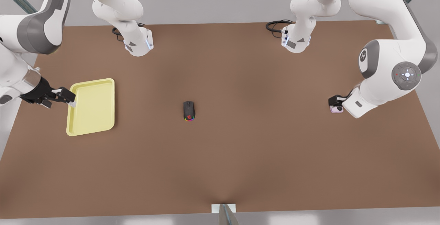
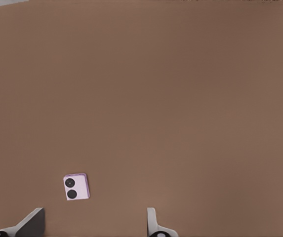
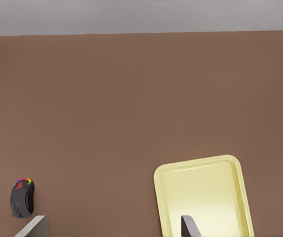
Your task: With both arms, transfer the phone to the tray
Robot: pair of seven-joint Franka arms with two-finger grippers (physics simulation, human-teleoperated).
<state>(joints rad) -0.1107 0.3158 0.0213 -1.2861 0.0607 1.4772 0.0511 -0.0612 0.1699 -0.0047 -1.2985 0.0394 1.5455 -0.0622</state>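
A brown desk fills the scene, bare apart from three small things. Take the black computer mouse with rainbow lights as your landmark, near the desk's middle.

The phone lies flat well off toward the front view's right of the mouse, near that desk edge. The left pincer sits over it; in the left wrist view its fingers stand spread wide, holding nothing, with the phone off toward one finger rather than centred. Closing from here may, in your judgement, clip a corner and skid the thin slab toward the edge.

The tray lies well off toward the front view's left of the mouse. The right pincer is at its outer rim, fingers apart in the right wrist view, one over the rim; you cannot tell whether it touches. A careless close could tilt the tray.

Between phone and tray the mouse alone stands in the carrying path; open desk lies on every side of it.
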